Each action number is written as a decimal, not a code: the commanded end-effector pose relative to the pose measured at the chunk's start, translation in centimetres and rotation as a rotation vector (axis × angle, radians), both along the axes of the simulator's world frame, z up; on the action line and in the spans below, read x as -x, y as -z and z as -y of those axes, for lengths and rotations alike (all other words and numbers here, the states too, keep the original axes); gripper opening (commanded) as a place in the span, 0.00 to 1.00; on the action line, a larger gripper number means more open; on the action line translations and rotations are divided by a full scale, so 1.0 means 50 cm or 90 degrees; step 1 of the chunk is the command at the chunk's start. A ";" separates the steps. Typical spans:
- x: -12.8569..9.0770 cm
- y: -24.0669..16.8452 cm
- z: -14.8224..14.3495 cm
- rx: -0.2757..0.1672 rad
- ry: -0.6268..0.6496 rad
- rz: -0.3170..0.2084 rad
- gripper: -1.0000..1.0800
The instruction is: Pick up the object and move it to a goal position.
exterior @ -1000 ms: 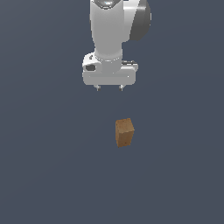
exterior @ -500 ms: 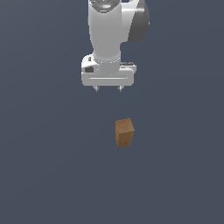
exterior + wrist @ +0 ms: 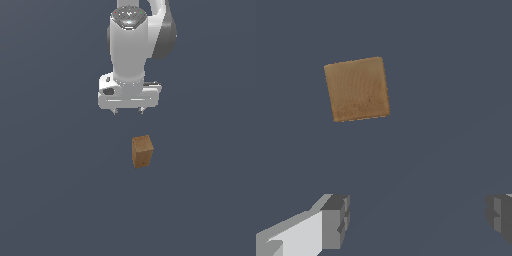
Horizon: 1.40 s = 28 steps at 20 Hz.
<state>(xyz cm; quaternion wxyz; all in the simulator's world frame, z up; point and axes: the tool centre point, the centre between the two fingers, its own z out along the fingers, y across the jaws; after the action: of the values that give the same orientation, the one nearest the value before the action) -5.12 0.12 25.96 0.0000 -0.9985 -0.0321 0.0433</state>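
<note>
While claw (image 3: 128, 111) hangs agape — block (image 3: 142, 151) upright | apart, ungrasped

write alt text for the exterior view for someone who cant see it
A white robot arm's open pincer hangs above a plain dark grey-blue floor, holding nothing. A small brown wooden block stands upright on the floor, below the pincer and slightly toward the exterior view's right, untouched.

A bare simulated workspace; only a flat, featureless slate-grey floor (image 3: 50, 200) shows.
</note>
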 end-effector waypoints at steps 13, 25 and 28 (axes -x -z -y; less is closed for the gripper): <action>-0.143 0.116 -0.100 -0.004 -0.085 0.048 0.96; -0.157 0.144 -0.114 -0.006 -0.095 0.053 0.96; -0.157 0.169 -0.114 -0.006 -0.095 0.054 0.96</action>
<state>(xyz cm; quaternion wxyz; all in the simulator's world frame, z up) 2.78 5.82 18.18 -0.0001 -0.9943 -0.1068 0.0003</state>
